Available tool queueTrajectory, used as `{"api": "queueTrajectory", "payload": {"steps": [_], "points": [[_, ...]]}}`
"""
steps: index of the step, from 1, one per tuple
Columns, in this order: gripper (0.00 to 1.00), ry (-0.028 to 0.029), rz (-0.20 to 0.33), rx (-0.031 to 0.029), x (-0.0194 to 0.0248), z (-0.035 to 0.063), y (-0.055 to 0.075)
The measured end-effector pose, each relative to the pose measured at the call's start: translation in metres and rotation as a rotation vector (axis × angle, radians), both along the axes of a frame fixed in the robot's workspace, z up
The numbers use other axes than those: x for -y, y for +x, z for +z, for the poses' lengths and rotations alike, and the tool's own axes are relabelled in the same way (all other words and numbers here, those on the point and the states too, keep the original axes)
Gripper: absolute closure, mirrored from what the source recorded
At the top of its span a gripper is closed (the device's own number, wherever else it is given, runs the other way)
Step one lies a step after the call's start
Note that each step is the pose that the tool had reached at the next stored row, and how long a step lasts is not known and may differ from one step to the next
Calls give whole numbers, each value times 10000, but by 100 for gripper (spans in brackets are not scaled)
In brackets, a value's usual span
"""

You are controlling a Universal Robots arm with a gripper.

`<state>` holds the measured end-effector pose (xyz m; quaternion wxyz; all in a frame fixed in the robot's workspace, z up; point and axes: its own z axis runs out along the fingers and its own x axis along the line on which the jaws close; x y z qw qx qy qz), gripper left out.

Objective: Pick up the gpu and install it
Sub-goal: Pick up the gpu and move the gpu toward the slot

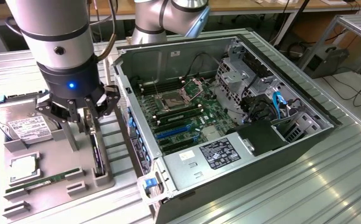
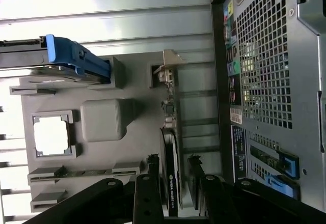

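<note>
The gripper (image 2: 173, 159) hangs low over the grey parts tray (image 2: 135, 150). Its jaws are spread and straddle the gpu (image 2: 170, 186), one on each face, not clamped on it. The gpu stands on edge in its tray slot, just beside the open computer case (image 1: 230, 116). A hard drive (image 1: 20, 125), a processor (image 2: 51, 135) and a memory stick (image 2: 84, 172) also sit in the tray, on the ribbed metal worktop (image 1: 329, 186).

Open computer case (image 1: 162, 60), green motherboard (image 1: 187, 119), hard drive (image 1: 20, 123), memory stick (image 1: 44, 180)
</note>
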<state>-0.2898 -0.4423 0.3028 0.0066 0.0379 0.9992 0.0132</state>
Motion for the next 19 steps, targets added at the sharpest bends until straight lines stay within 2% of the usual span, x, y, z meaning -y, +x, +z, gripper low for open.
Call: {"api": "queueTrajectory", "payload": {"steps": [19], "points": [[64,-1,13,-107,0,-366,2]]}}
